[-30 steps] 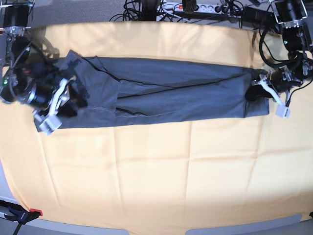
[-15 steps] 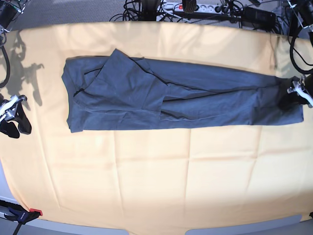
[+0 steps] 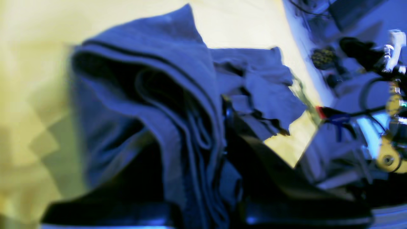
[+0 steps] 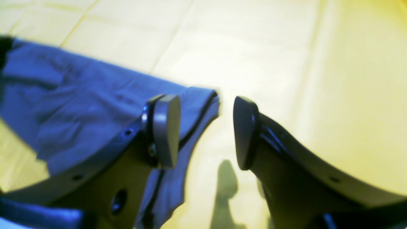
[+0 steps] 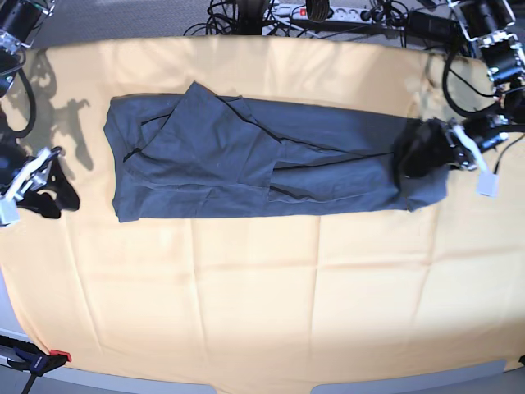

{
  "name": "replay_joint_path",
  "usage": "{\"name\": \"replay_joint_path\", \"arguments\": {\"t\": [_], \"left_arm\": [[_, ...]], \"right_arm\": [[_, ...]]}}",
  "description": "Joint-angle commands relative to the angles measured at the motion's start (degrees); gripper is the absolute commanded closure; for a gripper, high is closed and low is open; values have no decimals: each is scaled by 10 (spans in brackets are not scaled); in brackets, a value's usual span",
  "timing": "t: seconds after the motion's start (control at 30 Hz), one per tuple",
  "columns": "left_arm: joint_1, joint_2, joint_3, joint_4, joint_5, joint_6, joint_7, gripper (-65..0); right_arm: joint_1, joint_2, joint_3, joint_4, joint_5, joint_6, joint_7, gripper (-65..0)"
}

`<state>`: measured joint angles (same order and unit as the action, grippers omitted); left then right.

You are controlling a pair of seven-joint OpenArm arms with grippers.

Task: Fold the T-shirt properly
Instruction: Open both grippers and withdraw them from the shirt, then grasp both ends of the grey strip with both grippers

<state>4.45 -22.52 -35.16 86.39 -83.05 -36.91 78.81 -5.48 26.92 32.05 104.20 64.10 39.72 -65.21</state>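
The T-shirt lies as a long folded band across the worktop's far half, nearer the far edge. The left gripper is clamped on its bunched end — cloth lifted off the worktop. The right gripper hangs with jaws apart, holding nothing, beside the opposite end.

base: overhead, far | wrists: low, close, blurred | shared: T-shirt on yellow cloth

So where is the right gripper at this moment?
In the base view the right gripper sits at the far left, open and empty, beside the T-shirt's left end, over the yellow cloth.
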Motion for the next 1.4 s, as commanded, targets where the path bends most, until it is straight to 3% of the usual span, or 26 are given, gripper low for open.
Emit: {"name": "replay_joint_path", "arguments": {"t": [0.0,0.07,0.5,0.57,0.63,0.7,1.0,1.07,1.17,1.27,1.37], "left_arm": [[-7,-3,6,10,-20,-17,-15,0],[-7,10,25,10,-20,-31,-34,0],[-39,71,63,10,-2,-31,-81,-6],[-42,71,63,10,-2,-31,-76,-183],[-43,71,71,10,-19,-5,-66,-362],[-43,71,83,10,-20,19,-49,-416],[-43,70,109,10,-20,9,-38,-411],[-45,70,90,10,-20,-11,-41,-313],[-45,70,54,10,38,-25,-71,0],[-44,70,43,10,170,-18,-132,0],[-43,70,59,5,290,25,-194,0]], "right_arm": [[4,6,-4,9,11,3,11,-300],[0,-2,-23,9,8,3,10,-300],[-1,-6,-83,9,4,3,6,-300],[-1,-6,-83,9,4,3,6,-300],[-1,-6,-83,9,4,3,7,-300],[-1,-6,-83,9,5,3,7,-300],[-1,-5,-83,9,6,3,7,-300],[-1,-6,-83,9,7,3,7,-300],[0,-5,-83,9,7,3,7,-300],[3,-5,-83,9,7,3,7,-300],[8,-5,-83,9,4,3,7,-300]]}}
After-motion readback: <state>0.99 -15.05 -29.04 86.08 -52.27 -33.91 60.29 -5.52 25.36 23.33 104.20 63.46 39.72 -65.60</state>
